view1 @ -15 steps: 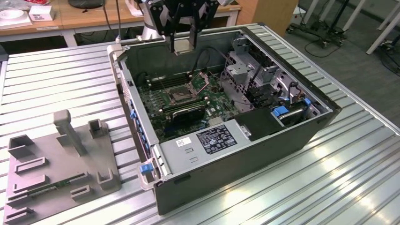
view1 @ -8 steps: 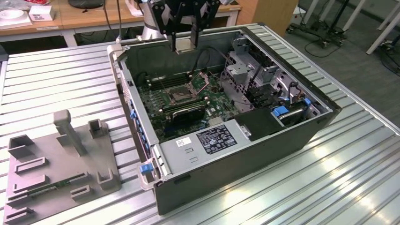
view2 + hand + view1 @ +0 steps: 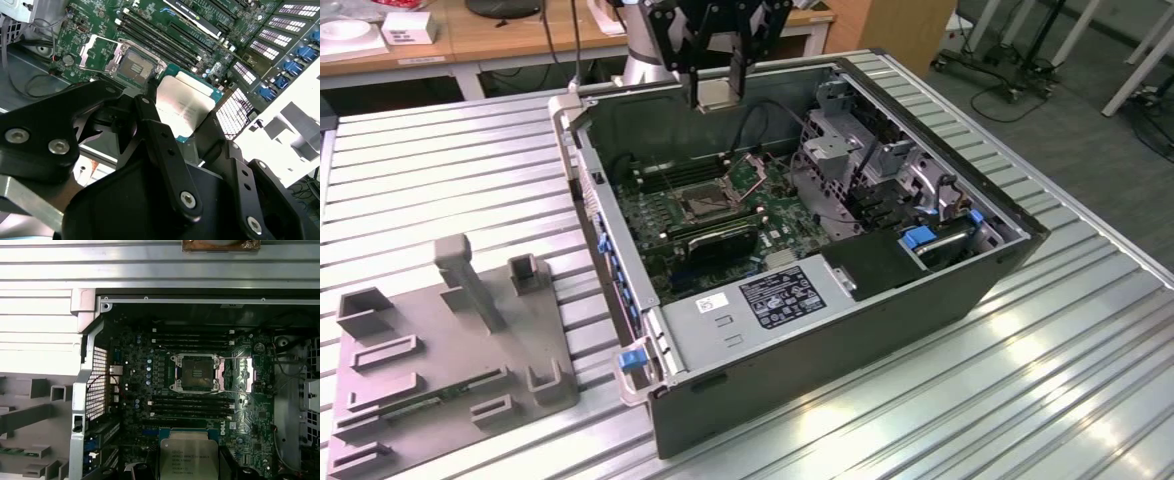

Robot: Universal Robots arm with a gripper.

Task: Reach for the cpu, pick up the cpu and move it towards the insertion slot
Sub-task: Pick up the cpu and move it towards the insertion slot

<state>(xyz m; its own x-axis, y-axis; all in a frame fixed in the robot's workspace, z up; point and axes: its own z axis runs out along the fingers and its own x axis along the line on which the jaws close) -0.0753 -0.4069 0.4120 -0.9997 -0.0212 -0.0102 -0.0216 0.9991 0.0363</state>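
Black gripper (image 3: 716, 78) in the exterior view hangs above the open computer case (image 3: 961, 290) on the ribbed bench (image 3: 440, 160), pinching the cpu (image 3: 714, 95) between its fingers, high over the insertion slot (image 3: 704, 203). In the second wrist view, the silvery cpu (image 3: 182, 107) sits clamped, the slot (image 3: 134, 65) beyond it. In the first wrist view, the cpu (image 3: 189, 457) is apart from the slot (image 3: 195, 373).

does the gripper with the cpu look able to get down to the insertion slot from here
Probably yes. The gripper holds the cpu above the open case, and the insertion slot lies uncovered with its frame open; nothing visible blocks the way down.
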